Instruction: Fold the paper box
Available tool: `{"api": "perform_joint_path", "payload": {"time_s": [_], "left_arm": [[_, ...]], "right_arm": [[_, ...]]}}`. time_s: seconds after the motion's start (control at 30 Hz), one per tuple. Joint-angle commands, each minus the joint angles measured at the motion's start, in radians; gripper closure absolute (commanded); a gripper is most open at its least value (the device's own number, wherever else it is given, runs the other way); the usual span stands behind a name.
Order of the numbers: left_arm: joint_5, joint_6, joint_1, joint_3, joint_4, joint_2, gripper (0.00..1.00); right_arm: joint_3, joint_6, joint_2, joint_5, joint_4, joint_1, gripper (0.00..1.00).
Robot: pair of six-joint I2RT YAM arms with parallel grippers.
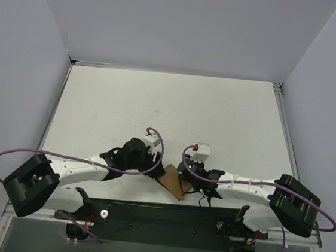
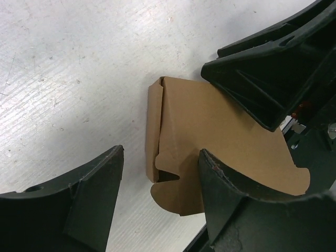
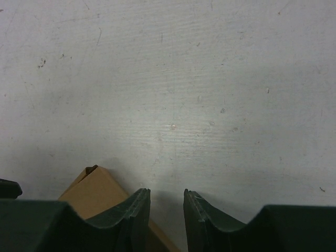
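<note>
Left wrist view shows the paper box lying partly folded on the table, with the left claw spread wide and one finger over the cardboard. The right claw is narrowly parted with nothing between its fingers, just beside the box's corner.

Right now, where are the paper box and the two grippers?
paper box point(image 2: 220, 131), left wrist view, flat brown top panel.
left gripper point(image 2: 160, 157), left wrist view, midway between its fingertips.
right gripper point(image 3: 166, 197), right wrist view, midway between its fingertips.
</note>
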Motion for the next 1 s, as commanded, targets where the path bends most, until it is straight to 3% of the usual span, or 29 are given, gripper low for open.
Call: {"api": "perform_joint_path", "payload": {"time_s": [0.0,0.03,0.13,0.27,0.6,0.87,0.97], "left_arm": [[-0.008,0.015,0.002,-0.020,0.049,0.030,0.33],[-0.008,0.017,0.002,-0.023,0.055,0.039,0.35],[0.004,0.026,0.004,-0.034,0.079,0.059,0.40],[0.019,0.035,0.002,-0.043,0.113,0.074,0.52],[0.041,0.050,0.002,-0.035,0.121,0.096,0.67],[0.038,0.047,0.002,-0.031,0.110,0.099,0.67],[0.039,0.049,0.001,-0.028,0.107,0.099,0.67]], "right_arm": [[0.013,-0.026,-0.065,0.044,-0.061,-0.004,0.63],[0.018,-0.032,-0.082,0.047,-0.079,-0.003,0.54],[0.030,-0.043,-0.168,0.038,-0.168,-0.006,0.40],[0.022,-0.010,-0.303,-0.017,-0.350,-0.021,0.34],[-0.057,0.211,-0.391,-0.308,-0.379,-0.036,0.35],[-0.165,0.316,-0.441,-0.257,-0.235,-0.036,0.36],[-0.182,0.325,-0.423,-0.253,-0.192,-0.039,0.41]]}}
